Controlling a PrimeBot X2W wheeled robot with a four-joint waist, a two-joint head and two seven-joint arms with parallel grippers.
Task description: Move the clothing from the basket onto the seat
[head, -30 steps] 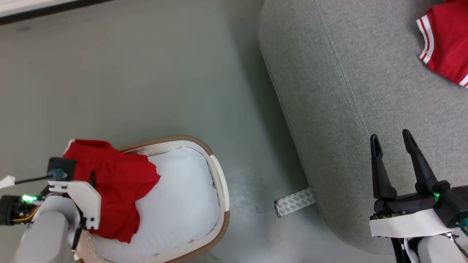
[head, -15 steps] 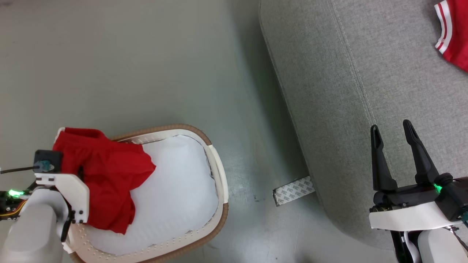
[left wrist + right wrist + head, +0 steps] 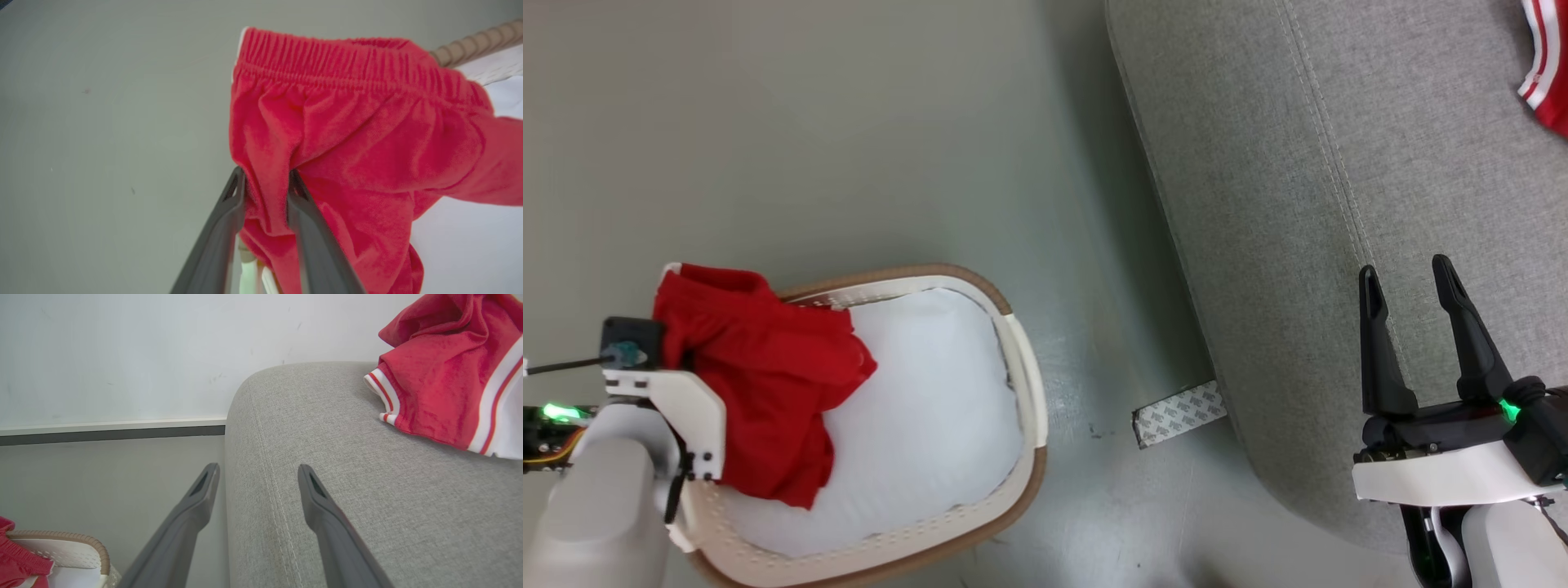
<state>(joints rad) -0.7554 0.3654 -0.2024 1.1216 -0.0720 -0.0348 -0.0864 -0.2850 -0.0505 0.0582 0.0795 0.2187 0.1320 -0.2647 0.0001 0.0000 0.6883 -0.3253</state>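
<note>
Red garments: two, elastic-waist shorts (image 3: pixel 768 384) at eight o'clock, striped-cuff piece (image 3: pixel 445 375) at two o'clock. Laundry basket (image 3: pixel 1031 384): one. White pad (image 3: pixel 931 416): one. Grey sofa (image 3: pixel 1298 204): one. Patterned tape strip (image 3: pixel 1178 414): one. My grippers: two, left gripper (image 3: pixel 265 175) and right gripper (image 3: pixel 1405 269).

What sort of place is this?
Probably a home-like test room: a large light grey fabric sofa, an oval white plastic laundry basket with a brown rim, and a bright red soft garment.

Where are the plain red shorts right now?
Head view, lower left: the plain red shorts drape over the basket's left rim, a fold pinched between the left hand's fingers.
</note>
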